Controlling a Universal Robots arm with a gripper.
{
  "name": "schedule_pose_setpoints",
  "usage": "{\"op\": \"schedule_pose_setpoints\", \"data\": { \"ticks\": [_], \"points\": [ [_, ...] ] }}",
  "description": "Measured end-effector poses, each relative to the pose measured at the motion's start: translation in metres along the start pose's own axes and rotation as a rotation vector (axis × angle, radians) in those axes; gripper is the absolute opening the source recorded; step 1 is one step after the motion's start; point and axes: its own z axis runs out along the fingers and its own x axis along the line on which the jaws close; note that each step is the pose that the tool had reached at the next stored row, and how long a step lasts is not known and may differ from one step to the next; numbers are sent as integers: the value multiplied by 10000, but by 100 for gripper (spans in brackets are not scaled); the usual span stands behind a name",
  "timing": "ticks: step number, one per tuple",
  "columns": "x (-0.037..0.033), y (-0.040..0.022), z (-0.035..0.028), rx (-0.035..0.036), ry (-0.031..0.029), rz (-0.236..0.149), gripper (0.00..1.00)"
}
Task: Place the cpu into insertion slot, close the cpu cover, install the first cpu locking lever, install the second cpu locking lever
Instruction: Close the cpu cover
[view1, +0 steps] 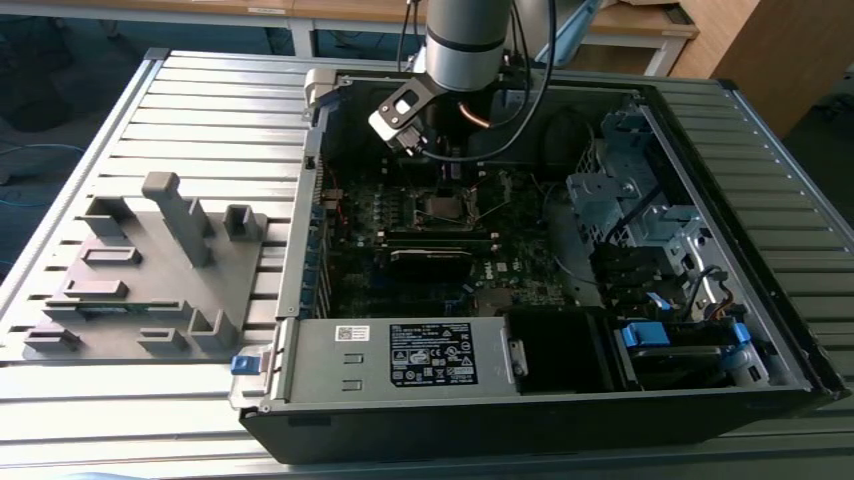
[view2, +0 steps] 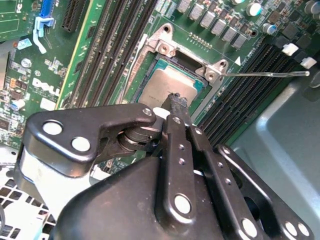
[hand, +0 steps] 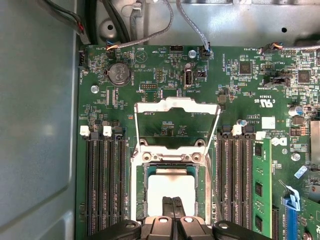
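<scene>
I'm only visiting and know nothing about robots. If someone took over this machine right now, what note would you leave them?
State of the tool: shut, nothing held, tips over the near edge of the cpu; I cannot tell if they touch it.
Where: the cpu lies flat in the insertion slot.
Done: cpu placed.
Left: the cpu cover is open, swung back from the slot. In the second wrist view a locking lever sticks out unlatched.
</scene>
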Motion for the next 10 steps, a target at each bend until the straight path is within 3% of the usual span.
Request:
{"op": "schedule_pose_setpoints", "data": {
  "ticks": [10],
  "points": [
    [0, 0, -20, 0, 0, 0, 10]
  ]
}}
